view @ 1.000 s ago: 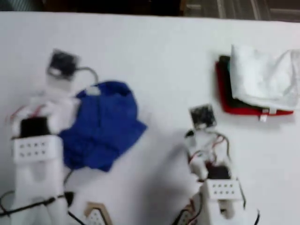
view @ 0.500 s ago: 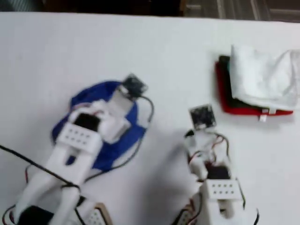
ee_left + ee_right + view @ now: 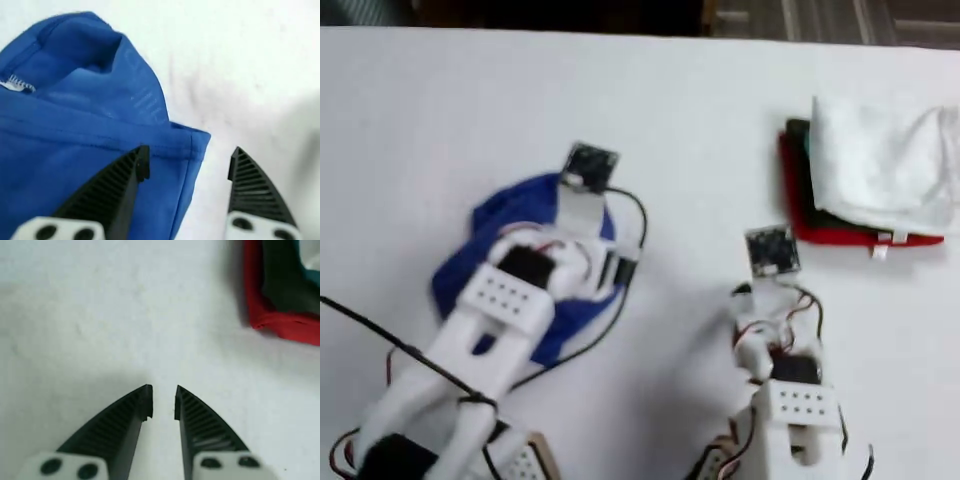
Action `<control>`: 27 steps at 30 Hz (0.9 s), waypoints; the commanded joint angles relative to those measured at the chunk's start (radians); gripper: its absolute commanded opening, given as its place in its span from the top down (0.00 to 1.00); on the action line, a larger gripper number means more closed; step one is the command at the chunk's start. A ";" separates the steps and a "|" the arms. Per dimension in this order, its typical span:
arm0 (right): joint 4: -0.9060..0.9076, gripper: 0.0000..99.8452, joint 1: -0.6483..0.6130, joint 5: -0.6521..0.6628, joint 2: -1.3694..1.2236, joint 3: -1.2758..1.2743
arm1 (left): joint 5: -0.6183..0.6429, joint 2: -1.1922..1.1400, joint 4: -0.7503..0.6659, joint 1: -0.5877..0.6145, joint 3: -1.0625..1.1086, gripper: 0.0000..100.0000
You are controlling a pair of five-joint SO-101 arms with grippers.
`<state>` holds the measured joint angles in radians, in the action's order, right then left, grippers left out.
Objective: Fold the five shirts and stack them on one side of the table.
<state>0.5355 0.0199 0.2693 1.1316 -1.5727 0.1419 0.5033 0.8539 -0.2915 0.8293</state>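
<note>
A crumpled blue shirt (image 3: 485, 225) lies on the left half of the white table (image 3: 670, 110), and my left arm (image 3: 515, 295) stretches over it. Seen from the left wrist, my left gripper (image 3: 189, 160) is open, and a folded corner of the blue shirt (image 3: 75, 125) lies between and just ahead of its fingers. At the far right sits a stack of folded shirts (image 3: 865, 175): red at the bottom, dark and teal layers above, white on top. My right gripper (image 3: 163, 401) is shut to a thin slit over bare table, holding nothing, with the stack's red edge (image 3: 280, 322) ahead of it.
The right arm's base (image 3: 790, 410) stands at the front edge, right of centre. Black cables (image 3: 620, 300) trail from the left arm across the shirt's right side. A small tan block (image 3: 525, 460) sits at the front edge. Bare table separates the shirt from the stack.
My left arm has swung from the shirt's left side to lie over the shirt, its wrist now at the far right edge. The right arm has shifted slightly to the right.
</note>
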 commanded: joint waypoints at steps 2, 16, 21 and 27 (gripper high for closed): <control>0.004 0.92 -0.010 -0.002 0.025 0.009 | 0.003 0.000 -0.074 -0.034 0.024 0.73; 0.004 0.92 -0.010 -0.002 0.025 0.009 | -0.003 -0.198 -0.201 -0.068 0.019 0.73; 0.004 0.92 -0.010 -0.002 0.025 0.008 | -0.008 -0.319 -0.201 -0.063 -0.061 0.79; 0.004 0.92 -0.010 -0.002 0.025 0.008 | -0.006 -0.328 -0.104 -0.069 -0.162 0.90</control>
<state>0.5355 0.0199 0.2693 1.1316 -1.5727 0.1419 0.1734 0.6943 -0.3483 0.7526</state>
